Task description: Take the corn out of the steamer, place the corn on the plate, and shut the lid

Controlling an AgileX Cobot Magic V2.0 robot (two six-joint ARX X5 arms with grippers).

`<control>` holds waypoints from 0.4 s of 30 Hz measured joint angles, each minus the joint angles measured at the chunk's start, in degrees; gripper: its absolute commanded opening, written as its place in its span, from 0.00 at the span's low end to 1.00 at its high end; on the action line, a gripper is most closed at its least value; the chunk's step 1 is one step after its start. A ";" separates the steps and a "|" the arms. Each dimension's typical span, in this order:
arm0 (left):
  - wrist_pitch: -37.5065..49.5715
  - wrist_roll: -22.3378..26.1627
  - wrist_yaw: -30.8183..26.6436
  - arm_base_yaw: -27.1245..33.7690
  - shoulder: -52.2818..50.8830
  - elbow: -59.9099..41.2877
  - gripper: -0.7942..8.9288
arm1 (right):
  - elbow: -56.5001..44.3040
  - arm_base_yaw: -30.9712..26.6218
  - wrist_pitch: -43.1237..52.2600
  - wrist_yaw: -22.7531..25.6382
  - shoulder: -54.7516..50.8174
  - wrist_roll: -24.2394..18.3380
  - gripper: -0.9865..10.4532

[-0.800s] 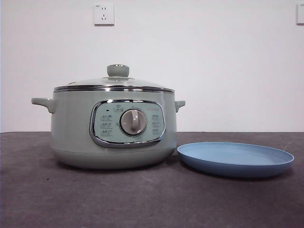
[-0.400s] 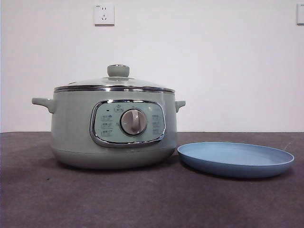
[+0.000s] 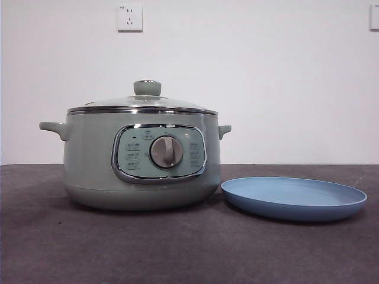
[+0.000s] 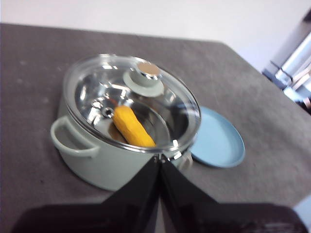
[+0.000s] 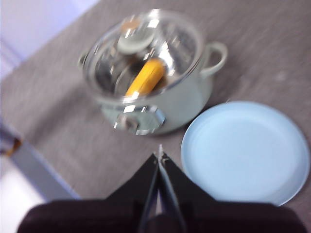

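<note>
Your corn (image 4: 133, 127) lies under the lid (image 4: 131, 97) in the steamer (image 3: 142, 160); left end effector (image 4: 159, 160) and right end effector (image 5: 159, 154) hover clenched, empty.

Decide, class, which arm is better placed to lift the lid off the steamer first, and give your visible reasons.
Probably the left. Its shut end effector points over the steamer toward the lid, whose knob looks near. The right end effector, also shut, sits farther back beside the plate, better suited to placing the corn later.
</note>
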 measured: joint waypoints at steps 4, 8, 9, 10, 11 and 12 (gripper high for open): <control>-1.40 1.79 0.55 0.00 0.94 1.18 0.08 | 0.48 2.99 -1.84 0.04 2.27 -2.62 0.08; -1.55 2.05 0.52 0.00 0.94 1.18 0.23 | 0.48 3.98 -1.79 0.02 2.67 -3.48 0.16; -1.55 2.03 0.55 0.00 0.94 1.18 0.37 | 0.48 4.00 -1.79 0.07 2.64 -3.52 0.23; -1.55 2.03 0.52 0.00 0.94 1.18 0.54 | 0.50 4.00 -1.79 0.09 2.64 -3.58 0.32; -1.55 2.03 0.52 0.00 0.94 1.18 0.65 | 0.50 4.00 -1.79 0.13 2.64 -3.58 0.40; -1.55 2.03 0.55 0.00 0.94 1.18 0.70 | 0.50 4.00 -1.79 0.15 2.64 -3.54 0.51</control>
